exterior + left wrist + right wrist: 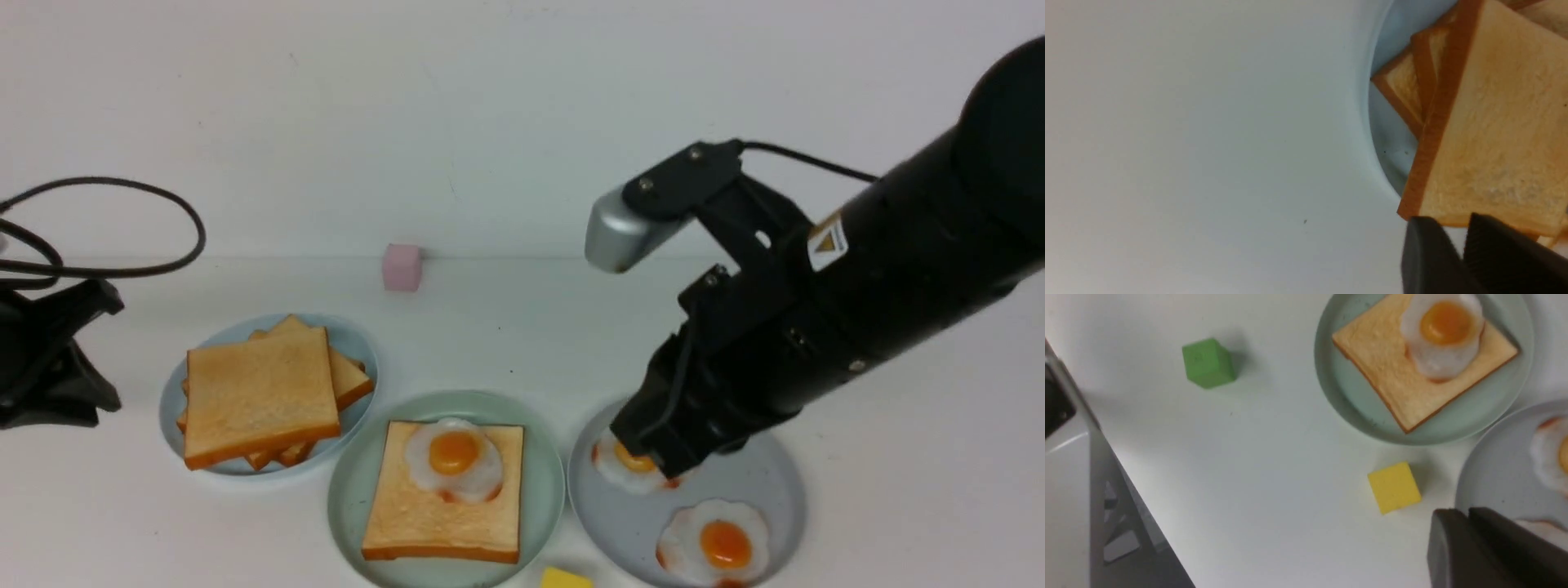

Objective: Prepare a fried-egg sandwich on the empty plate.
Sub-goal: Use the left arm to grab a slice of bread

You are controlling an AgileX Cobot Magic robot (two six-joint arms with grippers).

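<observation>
On the mint-green plate (347, 498): the fried-egg sandwich (445, 498) sits in the middle, half built.
Done: one base toast slice (433, 527) lies flat on the plate. A fried egg (454, 457) rests on it, off-centre toward the slice's far edge.
Left to do: as I judge it, only the top slice is missing. It must come from the toast pile and go down over the egg.
Toast pile (261, 396): several slices fanned on the pale blue plate (357, 340), just left of the mint-green plate.
Spare eggs (714, 545): two lie on the grey-blue plate (775, 482), just right of the mint-green plate.
Right gripper (653, 461): hangs right of the mint-green plate, over the farther spare egg. Its fingers look pressed together, with no gap showing in the wrist view and nothing seen clamped. I cannot tell whether the tips touch that egg.
Left gripper (1457, 232): well left of the mint-green plate, beside the toast pile. Its jaws stand a narrow slit apart and empty, with the tips left of the top slice, clear of it.
Yellow cube (566, 578): just in front of the mint-green plate.
</observation>
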